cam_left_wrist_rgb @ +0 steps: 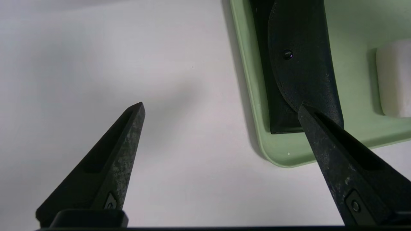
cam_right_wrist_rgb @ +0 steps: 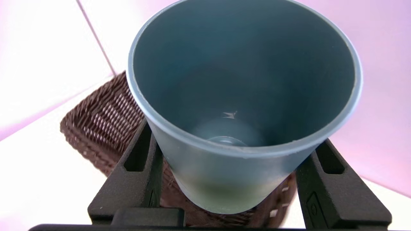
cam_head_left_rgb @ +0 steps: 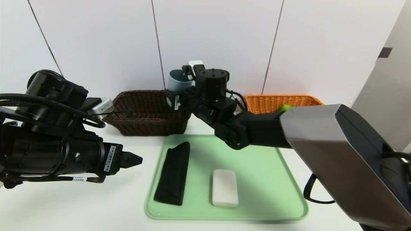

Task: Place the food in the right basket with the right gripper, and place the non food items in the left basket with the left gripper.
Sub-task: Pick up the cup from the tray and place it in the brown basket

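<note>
My right gripper (cam_head_left_rgb: 183, 86) (cam_right_wrist_rgb: 234, 134) is shut on the blue-teal cup (cam_head_left_rgb: 178, 81) (cam_right_wrist_rgb: 244, 80), holding it in the air over the right end of the dark brown left basket (cam_head_left_rgb: 144, 112) (cam_right_wrist_rgb: 99, 122). The green food (cam_head_left_rgb: 284, 108) peeks out at the orange-tan right basket (cam_head_left_rgb: 273, 102), partly hidden by my right arm. A black snap-button pouch (cam_head_left_rgb: 173, 173) (cam_left_wrist_rgb: 301, 73) and a white soap-like block (cam_head_left_rgb: 224, 187) (cam_left_wrist_rgb: 395, 80) lie on the green tray (cam_head_left_rgb: 266, 179) (cam_left_wrist_rgb: 289, 154). My left gripper (cam_head_left_rgb: 136, 159) (cam_left_wrist_rgb: 221, 106) hangs open and empty over the table, just left of the tray.
Both baskets stand against the white back wall. My left arm's small silver-white wrist camera is beside the dark basket's left end. My right arm crosses above the tray's far right corner. A grey panel stands at the far right.
</note>
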Robot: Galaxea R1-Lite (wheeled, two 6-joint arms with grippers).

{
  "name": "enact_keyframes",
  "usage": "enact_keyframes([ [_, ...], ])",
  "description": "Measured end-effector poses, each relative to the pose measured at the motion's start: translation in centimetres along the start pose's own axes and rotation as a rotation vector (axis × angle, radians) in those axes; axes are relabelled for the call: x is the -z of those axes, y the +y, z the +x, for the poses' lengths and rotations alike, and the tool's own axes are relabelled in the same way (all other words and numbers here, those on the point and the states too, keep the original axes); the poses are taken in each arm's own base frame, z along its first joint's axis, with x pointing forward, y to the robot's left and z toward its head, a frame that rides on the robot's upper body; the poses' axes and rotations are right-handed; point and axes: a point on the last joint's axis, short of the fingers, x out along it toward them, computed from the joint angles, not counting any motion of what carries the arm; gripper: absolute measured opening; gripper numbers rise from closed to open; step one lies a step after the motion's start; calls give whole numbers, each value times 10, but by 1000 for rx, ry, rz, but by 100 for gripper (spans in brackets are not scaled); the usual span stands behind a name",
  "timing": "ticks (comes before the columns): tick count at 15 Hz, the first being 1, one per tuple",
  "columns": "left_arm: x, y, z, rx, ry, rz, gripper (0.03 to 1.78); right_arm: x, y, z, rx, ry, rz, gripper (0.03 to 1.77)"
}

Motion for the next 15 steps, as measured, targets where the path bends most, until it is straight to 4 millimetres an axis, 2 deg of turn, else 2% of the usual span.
enact_keyframes([
  [5,0,0,-1,0,-3,1,169,29,0,12,-12,38,-3,110],
  [10,0,-1,-1,2,-5,2,169,44,-1,16,-13,63,-5,110],
  [15,0,-1,-1,5,-5,3,169,49,-1,17,-12,69,-5,138],
])
